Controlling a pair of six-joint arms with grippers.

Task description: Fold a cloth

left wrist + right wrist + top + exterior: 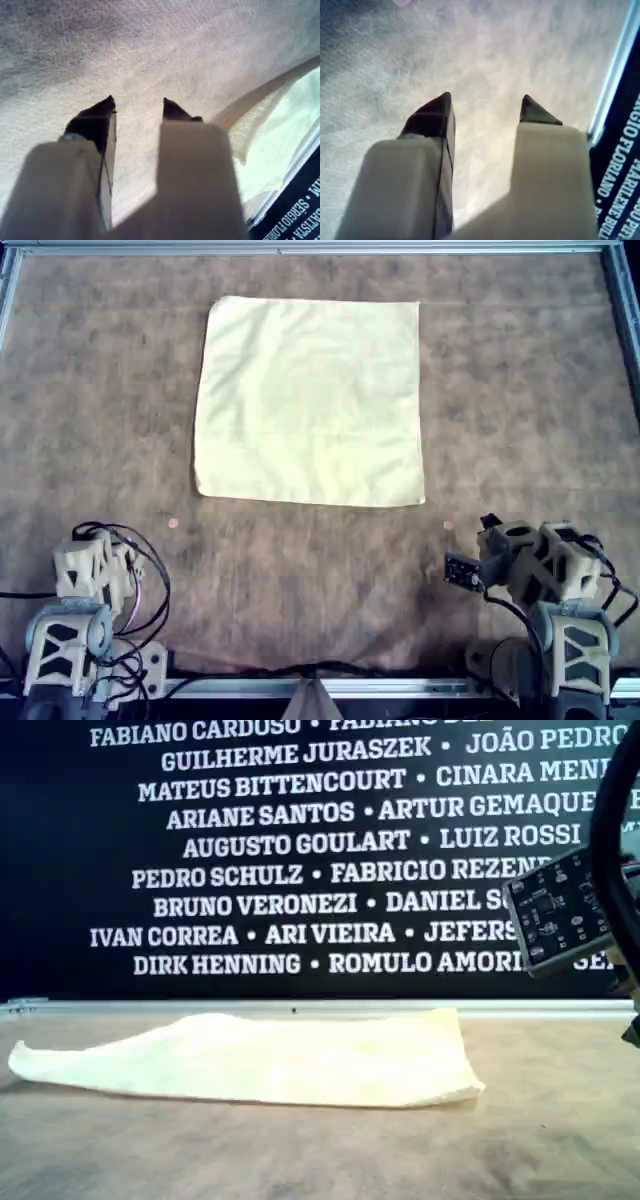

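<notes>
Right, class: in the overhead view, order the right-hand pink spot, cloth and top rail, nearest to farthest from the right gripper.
1. Pink spot, beside the right gripper.
2. Cloth, overhead view's centre.
3. Top rail, overhead view's top edge.

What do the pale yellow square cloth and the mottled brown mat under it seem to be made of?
The pale yellow square cloth: apparently a soft woven or microfibre fabric, matte; it shows shallow wrinkles and lies limp. The mottled brown mat: probably felt or a similar pressed fibre, matte, with a blotchy, fuzzy surface and no visible weave.
</notes>
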